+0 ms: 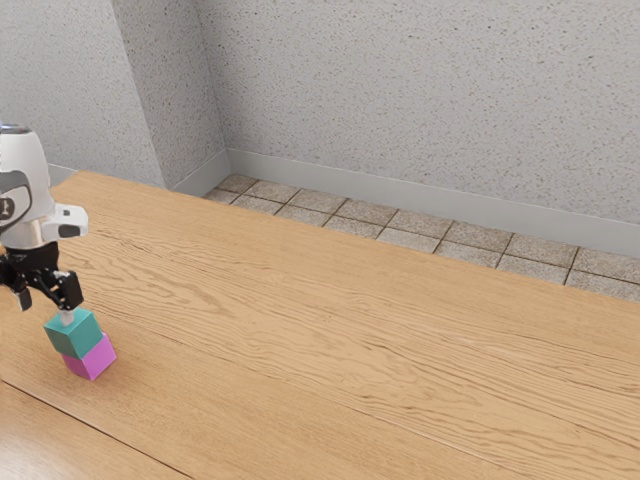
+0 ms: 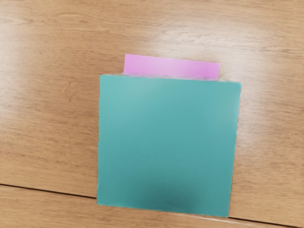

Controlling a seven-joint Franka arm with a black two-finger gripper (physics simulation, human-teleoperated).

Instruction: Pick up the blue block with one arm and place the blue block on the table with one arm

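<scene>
A white robot arm (image 1: 28, 190) reaches in at the exterior view's left, its black gripper (image 1: 46, 311) close above the blue block (image 1: 75, 334), jaws spread apart; that block, teal in tone, sits on a pink block (image 1: 93, 358), raised off the wooden counter (image 1: 350, 330). From the stack, the wood runs broadly toward the exterior view's right; the counter's far edge lies well apart from the blocks, with floor tiles (image 1: 410, 220) beyond; a dark seam (image 1: 100, 430) passes nearer them. The exterior view shows the stack's sides; the wrist view shows the blue block's square top, the pink one peeking past one edge, the seam by the opposite edge.
</scene>
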